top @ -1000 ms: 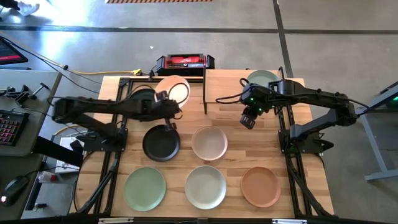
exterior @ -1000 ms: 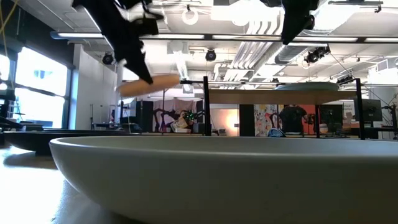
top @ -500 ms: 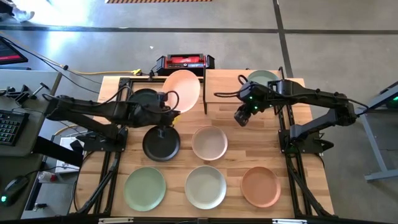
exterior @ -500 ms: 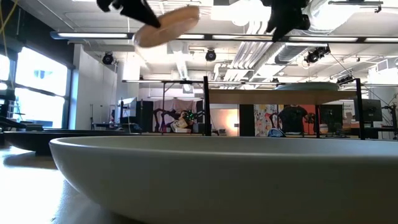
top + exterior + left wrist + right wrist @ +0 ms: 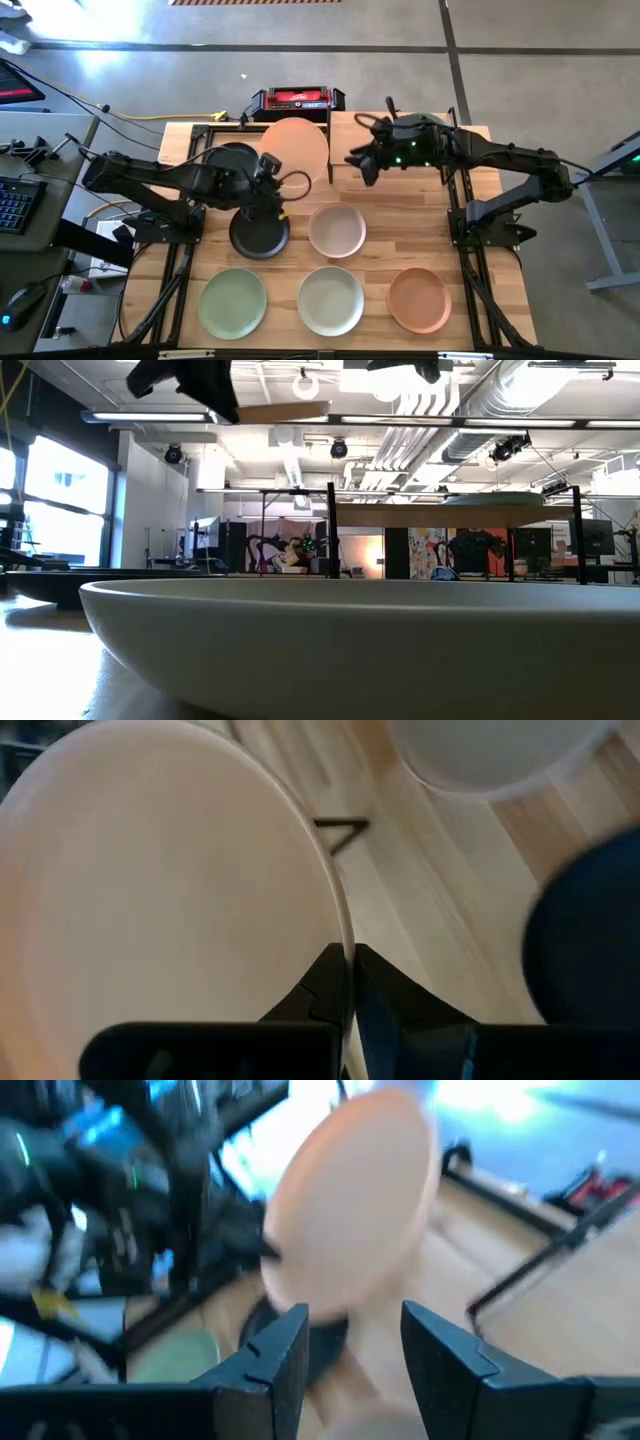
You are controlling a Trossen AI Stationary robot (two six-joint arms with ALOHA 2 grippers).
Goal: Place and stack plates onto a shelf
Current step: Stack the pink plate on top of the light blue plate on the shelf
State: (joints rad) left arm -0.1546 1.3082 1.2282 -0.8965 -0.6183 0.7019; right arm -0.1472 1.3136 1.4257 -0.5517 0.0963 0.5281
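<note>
The left pincer (image 5: 272, 172) grips the pink plate (image 5: 296, 148) by its rim, up beside the shelf (image 5: 400, 125) – the low view shows it edge-on, level. The right pincer (image 5: 362, 166) is open, empty, pointing at the plate – its wrist view shows this.

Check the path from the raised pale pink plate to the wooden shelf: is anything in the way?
The right gripper is in the way, over the shelf's front left part. The left gripper holds the pale pink round plate by its rim beside the light-wood shelf. The open right gripper faces the plate, apart from it.
</note>
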